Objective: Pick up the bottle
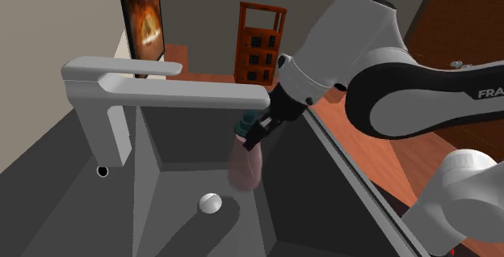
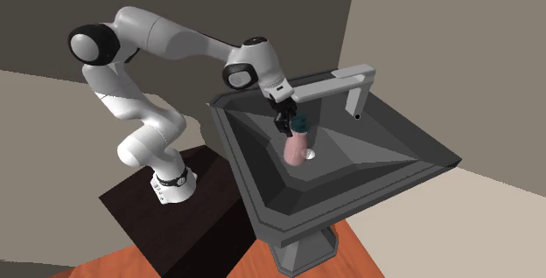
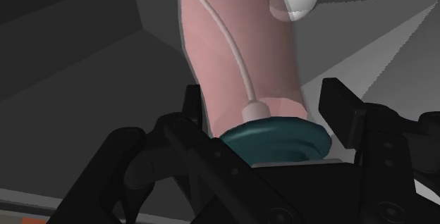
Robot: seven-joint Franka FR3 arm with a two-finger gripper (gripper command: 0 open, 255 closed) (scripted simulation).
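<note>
A pale pink bottle [image 1: 245, 165] with a dark teal cap [image 1: 243, 123] stands inside the dark grey sink basin [image 1: 186, 146], below the faucet spout. My black gripper [image 1: 257, 130] comes down from above and is open around the bottle at its capped top. In the wrist view the fingers [image 3: 337, 106] stand open on either side of the teal cap [image 3: 282, 139], and the pink bottle [image 3: 240, 46] stretches away from them towards the basin floor. From the second exterior view the bottle [image 2: 296, 149] stands in the basin under the gripper [image 2: 287, 126].
A grey box-shaped faucet [image 1: 121, 82] reaches over the basin, just above the gripper. A white round drain plug [image 1: 210, 204] lies on the basin floor beside the bottle's base. The sink's sloped walls [image 2: 385, 158] close in on all sides. A wooden shelf [image 1: 260, 44] stands further back.
</note>
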